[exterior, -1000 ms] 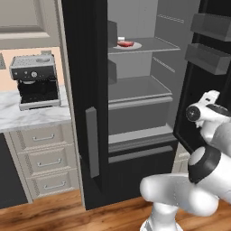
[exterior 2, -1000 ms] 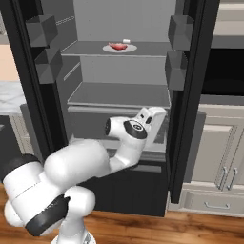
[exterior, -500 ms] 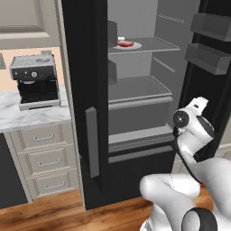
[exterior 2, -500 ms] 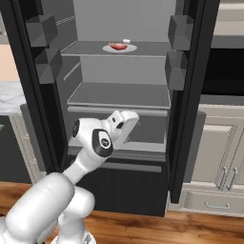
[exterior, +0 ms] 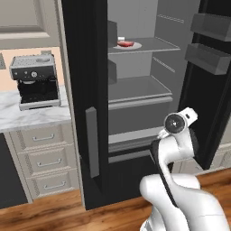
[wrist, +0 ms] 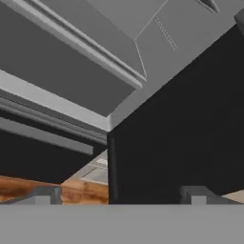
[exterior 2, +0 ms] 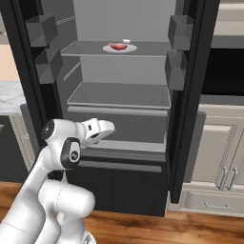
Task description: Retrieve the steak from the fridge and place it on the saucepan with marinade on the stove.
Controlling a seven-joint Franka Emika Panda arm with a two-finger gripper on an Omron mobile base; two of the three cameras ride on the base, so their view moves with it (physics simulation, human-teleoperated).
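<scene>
While the fridge (exterior: 135,90) stands with both doors swung wide, the arm is seen folded lower than a second ago, its gripper (wrist: 121,193) spread apart and empty near the lower shelves. The steak (exterior 2: 118,46) is left on its white plate (exterior 2: 129,48), top shelf.

One fridge (exterior: 90,90), doors open. One steak (exterior 2: 118,46) on one white plate (exterior 2: 127,49). One coffee machine (exterior: 35,81) on one counter (exterior: 27,118). Three drawers (exterior: 45,160) below.

Glossy black fridge (exterior: 83,67), marble-look counter (exterior: 31,118), wood floor (exterior: 54,214).
</scene>
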